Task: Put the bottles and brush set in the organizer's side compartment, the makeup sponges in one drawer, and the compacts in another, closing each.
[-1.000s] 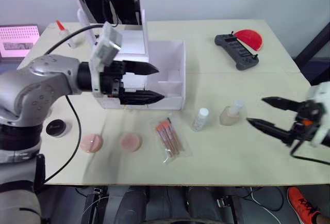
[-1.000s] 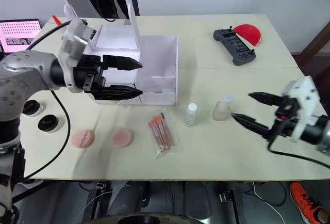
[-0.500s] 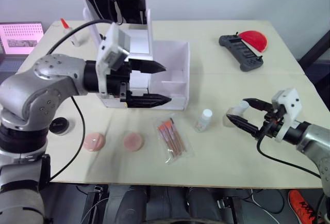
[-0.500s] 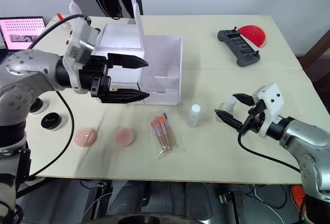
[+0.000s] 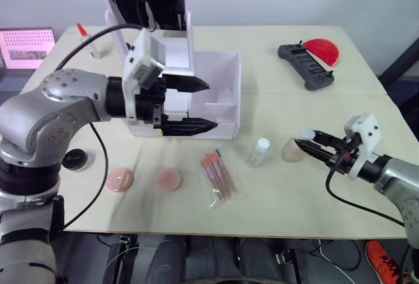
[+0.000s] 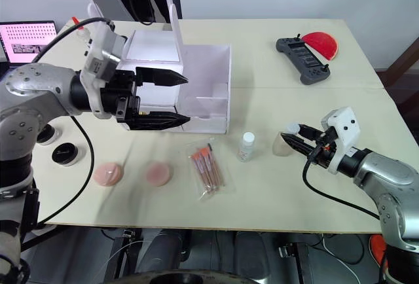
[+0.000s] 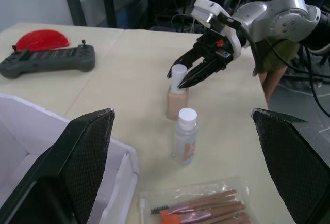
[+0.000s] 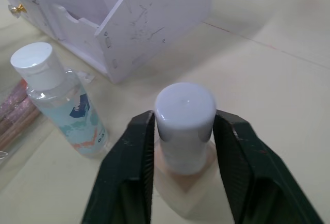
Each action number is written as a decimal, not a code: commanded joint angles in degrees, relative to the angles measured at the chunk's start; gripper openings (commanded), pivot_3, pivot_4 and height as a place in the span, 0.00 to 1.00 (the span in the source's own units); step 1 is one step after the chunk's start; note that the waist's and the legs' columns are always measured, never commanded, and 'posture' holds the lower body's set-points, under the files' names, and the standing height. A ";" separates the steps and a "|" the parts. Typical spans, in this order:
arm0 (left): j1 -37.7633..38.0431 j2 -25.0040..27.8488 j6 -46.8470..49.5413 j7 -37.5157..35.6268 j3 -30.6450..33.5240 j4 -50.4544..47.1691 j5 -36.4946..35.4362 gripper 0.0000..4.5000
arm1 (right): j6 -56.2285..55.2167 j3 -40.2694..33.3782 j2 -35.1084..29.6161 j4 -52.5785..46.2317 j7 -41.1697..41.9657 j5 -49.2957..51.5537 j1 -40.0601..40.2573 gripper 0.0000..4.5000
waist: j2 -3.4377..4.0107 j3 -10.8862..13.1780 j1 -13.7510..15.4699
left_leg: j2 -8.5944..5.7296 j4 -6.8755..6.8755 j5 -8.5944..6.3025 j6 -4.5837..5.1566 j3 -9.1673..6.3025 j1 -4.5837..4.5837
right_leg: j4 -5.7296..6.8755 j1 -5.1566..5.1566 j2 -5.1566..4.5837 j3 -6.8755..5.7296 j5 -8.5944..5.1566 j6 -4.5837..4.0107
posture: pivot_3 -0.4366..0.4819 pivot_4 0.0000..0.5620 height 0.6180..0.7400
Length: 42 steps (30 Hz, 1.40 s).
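The right gripper (image 8: 183, 152) is clamping its 2 black fingers (image 8: 129, 167) against the white cap of the beige bottle (image 7: 177, 96), which is standing upright on the right half of the table. Just beside it, the clear bottle (image 5: 258, 152) is standing upright, apart from the gripper. The brush set (image 5: 218, 176) is lying flat in its clear sleeve in front of the white organizer (image 5: 209, 97), and 2 pink makeup sponges (image 5: 143, 180) are resting near the table's front edge. The left gripper (image 5: 196, 105) is hovering with its fingers spread wide in front of the organizer, holding nothing. A black compact (image 5: 73, 159) is sitting at the table's left edge.
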 commanded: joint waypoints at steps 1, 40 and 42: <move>-0.21 0.61 -0.83 -0.29 1.96 -0.92 -0.04 1.00 | -1.23 -1.14 -0.65 -0.33 -0.11 0.41 -0.15 0.39 | 0.00 0.00 0.00 | 0.00 0.00 0.00 0.00 0.00 0.00 | 0.00 0.00 0.00 0.00 0.00 0.00 | 0.48 0.27 1.00; 29.16 7.63 -2.61 9.80 27.83 -13.89 -0.46 1.00 | 22.69 24.30 0.50 9.78 -3.15 10.30 -54.48 0.17 | -0.06 0.01 0.03 | 0.15 -0.16 0.00 0.00 -0.05 -0.13 | -0.32 -0.11 0.16 -0.03 0.10 -0.25 | 0.48 0.27 1.00; 30.88 7.53 -2.84 10.32 28.94 -14.92 -1.05 1.00 | 23.16 25.47 3.80 10.64 -7.36 7.96 -54.49 0.17 | -0.07 0.01 0.06 | 0.14 -0.15 0.00 0.00 -0.05 -0.14 | -0.31 -0.11 0.16 -0.01 0.11 -0.27 | 0.48 0.27 1.00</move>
